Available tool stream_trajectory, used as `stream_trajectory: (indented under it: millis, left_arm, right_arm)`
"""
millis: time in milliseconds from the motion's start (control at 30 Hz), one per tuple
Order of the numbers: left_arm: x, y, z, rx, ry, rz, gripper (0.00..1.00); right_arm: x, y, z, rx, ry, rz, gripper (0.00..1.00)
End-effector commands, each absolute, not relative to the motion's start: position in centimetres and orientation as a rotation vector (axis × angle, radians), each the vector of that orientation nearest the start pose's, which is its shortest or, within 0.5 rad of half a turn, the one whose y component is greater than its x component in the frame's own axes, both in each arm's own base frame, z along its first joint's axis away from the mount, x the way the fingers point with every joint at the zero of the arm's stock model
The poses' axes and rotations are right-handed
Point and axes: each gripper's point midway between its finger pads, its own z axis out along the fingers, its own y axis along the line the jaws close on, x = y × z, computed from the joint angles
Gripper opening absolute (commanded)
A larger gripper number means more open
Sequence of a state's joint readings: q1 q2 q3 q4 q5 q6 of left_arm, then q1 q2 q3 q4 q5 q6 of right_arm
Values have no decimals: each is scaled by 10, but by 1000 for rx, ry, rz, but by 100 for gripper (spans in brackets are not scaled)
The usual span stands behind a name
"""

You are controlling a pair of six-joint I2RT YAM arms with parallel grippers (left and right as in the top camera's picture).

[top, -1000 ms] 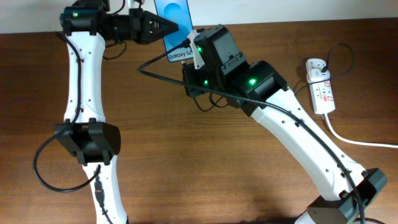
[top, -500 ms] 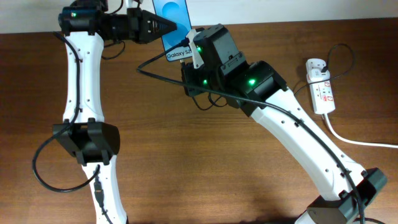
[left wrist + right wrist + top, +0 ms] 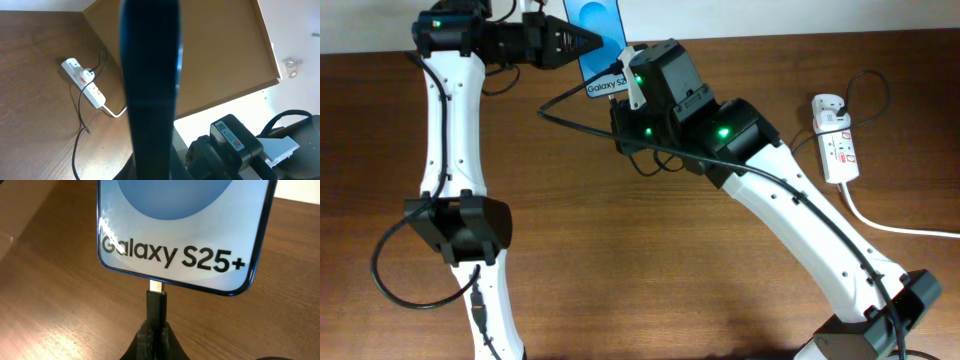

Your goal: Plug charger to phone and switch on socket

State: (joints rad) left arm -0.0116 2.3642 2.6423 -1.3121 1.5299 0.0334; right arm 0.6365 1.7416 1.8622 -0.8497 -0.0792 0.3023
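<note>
**Charging set, mid-connection: connector at the phone's port, socket untouched**

1. Black two-finger left gripper (image 3: 590, 42), just left of the phone. It is clenched on the phone's side edge. The grip appears meant to keep the handset steady and its lower end turned toward the other arm.

2. Rectangular, black-edged phone (image 3: 185, 230) with a bright blue screen showing a darker circle and model lettering. It is the reference item for this entry. It sits at the far edge of the brown wooden table (image 3: 620, 260) and appears to be lifted clear of it. The left wrist view shows it edge-on as a dark bar.

3. Small black connector (image 3: 156, 305) with a metal tip, directly below the phone's lower edge. The tip meets the port at mid-edge. Whether it is fully seated cannot be told.

4. Black right gripper (image 3: 155, 332), below the connector and to the phone's right in the overhead view. It is closed on the connector body and in line with the port, judged best for a straight push inward.

5. Thin black charger cable (image 3: 80, 110), trailing well right of the phone to a white plug (image 3: 828, 108).

6. Elongated white socket (image 3: 838, 150) with red markings and a thick white cord (image 3: 890, 225), far right of the phone and well apart from both arms. The plug sits in it. The switch position cannot be read, and switching is judged the step left to do.
</note>
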Motion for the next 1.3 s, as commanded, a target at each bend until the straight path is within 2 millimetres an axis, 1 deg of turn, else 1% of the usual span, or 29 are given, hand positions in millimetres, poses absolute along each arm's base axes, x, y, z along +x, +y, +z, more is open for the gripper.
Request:
stream_trajectory:
  millis: [0,200,300,467,700,900,967,1167,1267]
  left_arm:
    - [461,-183,361,583,1912,-1884,0]
    - [461,-183,361,583,1913,-1882,0]
    - [465,-182,354,570,1951,-1836,0]
    - [465,-182,354,570,1951,-1835,0]
    - [465,-182,354,550,1965,-1849,0]
    - [466,-182,355,540,1970,-1854,0]
    - [467,-182,355,548,1963,-1849,0]
    - [467,-182,355,549,1963,-1848,0]
    - [467,-182,356,554,1959,-1843,0]
  right_arm:
    - [393,291,328,-386,2221,525,4]
    - [395,288,328,-379,2219,504,4]
    - [395,288,328,-387,2216,499,4]
    - [395,287,328,-383,2215,491,4]
    - [392,292,328,-401,2220,520,4]
    - [385,288,318,-414,2271,507,4]
    - [382,292,318,-429,2273,537,4]
    - [382,292,318,-432,2273,540,4]
    - [385,295,324,-427,2245,552,4]
